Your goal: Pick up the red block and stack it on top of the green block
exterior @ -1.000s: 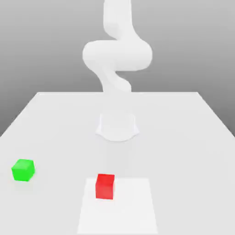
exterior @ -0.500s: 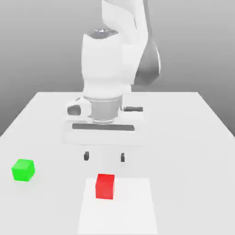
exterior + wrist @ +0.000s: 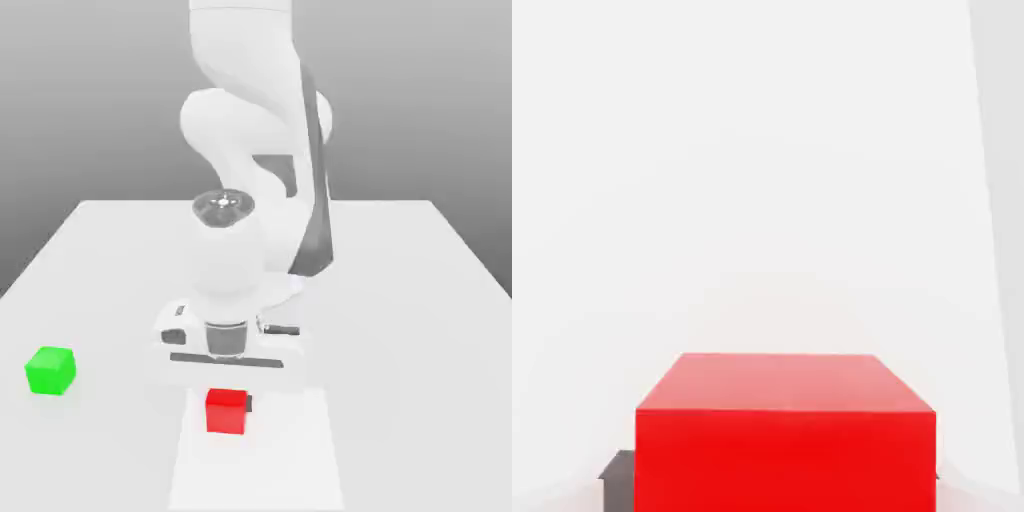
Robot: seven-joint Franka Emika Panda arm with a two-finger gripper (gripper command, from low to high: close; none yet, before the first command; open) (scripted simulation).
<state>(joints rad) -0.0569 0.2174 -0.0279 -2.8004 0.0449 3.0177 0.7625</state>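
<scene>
The red block (image 3: pixel 227 411), a plain matte cube, sits on the tabletop (image 3: pixel 400 300) between the fingers of the lowered, downward-pointing pincer (image 3: pixel 228 404); whether they grip it, I cannot tell. The green block (image 3: pixel 50 370) lies well apart.

Open table (image 3: pixel 400 300) all round the green block (image 3: pixel 50 370); nothing near it. Well apart from the red block (image 3: pixel 227 411), itself crowded from above by the gripper (image 3: pixel 228 402).

The small matte red cube (image 3: pixel 227 411) sits flat, well apart from the matching green cube (image 3: pixel 50 370), which lies toward the exterior view's left.
</scene>
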